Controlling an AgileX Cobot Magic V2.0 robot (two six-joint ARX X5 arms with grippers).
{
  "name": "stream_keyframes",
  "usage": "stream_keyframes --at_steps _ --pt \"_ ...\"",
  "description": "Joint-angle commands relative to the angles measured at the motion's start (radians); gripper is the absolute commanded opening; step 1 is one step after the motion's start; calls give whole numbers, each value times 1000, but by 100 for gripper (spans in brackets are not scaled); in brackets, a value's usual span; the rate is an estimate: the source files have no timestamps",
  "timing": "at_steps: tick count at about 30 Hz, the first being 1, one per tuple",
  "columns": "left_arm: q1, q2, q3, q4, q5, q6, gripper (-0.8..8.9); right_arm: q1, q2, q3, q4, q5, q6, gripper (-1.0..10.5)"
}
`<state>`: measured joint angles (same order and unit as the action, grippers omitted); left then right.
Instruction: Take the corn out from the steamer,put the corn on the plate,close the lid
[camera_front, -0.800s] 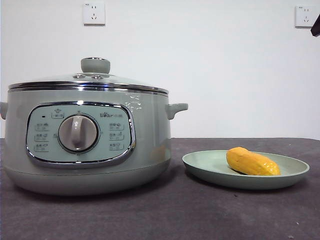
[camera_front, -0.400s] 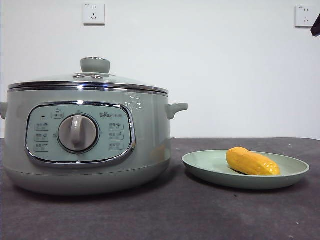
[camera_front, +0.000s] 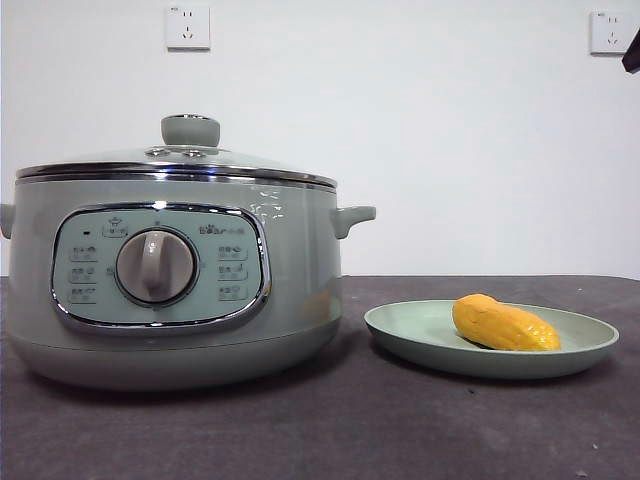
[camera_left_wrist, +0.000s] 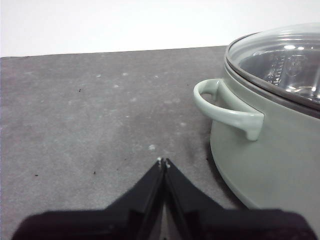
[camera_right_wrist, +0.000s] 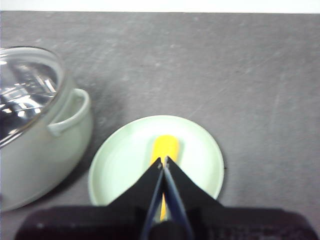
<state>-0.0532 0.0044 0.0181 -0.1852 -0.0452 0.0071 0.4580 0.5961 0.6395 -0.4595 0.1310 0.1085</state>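
Observation:
The sage-green steamer stands at the left with its glass lid seated on the rim. The yellow-orange corn lies on the pale green plate to the steamer's right. My left gripper is shut and empty, held above bare table beside the steamer's side handle. My right gripper is shut and empty, held well above the plate and the corn. The steamer also shows in the right wrist view. In the front view only a black tip shows at the top right corner.
A dark grey table mat covers the table. A white wall with two power sockets stands behind.

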Motion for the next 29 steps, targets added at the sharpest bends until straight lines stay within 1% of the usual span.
stream_keyframes --at_steps 1,3,5,7,9,11,15,19,21,23,29 --pt "3 -3 -14 2 -1 -7 -3 0 -12 -5 6 59 -74 1" --pt "3 -3 -14 2 -1 -7 -3 -1 -40 -5 -21 106 -74 1" --pt "3 -3 -14 2 -2 -7 -3 -8 -70 -5 -55 131 -72 1" --pt "3 -3 -14 2 -1 -7 -3 -29 -103 -14 -73 131 -87 1" --pt "3 -3 -14 2 -2 -7 -3 -65 -150 -50 -52 127 -105 1" --pt "3 -3 -14 2 -2 -7 -3 -111 -201 -105 -5 89 -103 1" --pt "3 -3 -14 2 -1 -7 -3 -223 -317 -247 140 -109 -105 1" --pt "3 -3 -14 2 -2 -7 -3 -312 -401 -382 265 -213 -114 1" --pt "3 -3 -14 2 -2 -7 -3 -342 -441 -443 304 -237 -114 1" --pt "3 -3 -14 2 -2 -7 -3 -358 -484 -502 332 -236 -116 1" --pt "3 -3 -14 2 -2 -7 -3 -361 -579 -608 332 -235 -122 1"
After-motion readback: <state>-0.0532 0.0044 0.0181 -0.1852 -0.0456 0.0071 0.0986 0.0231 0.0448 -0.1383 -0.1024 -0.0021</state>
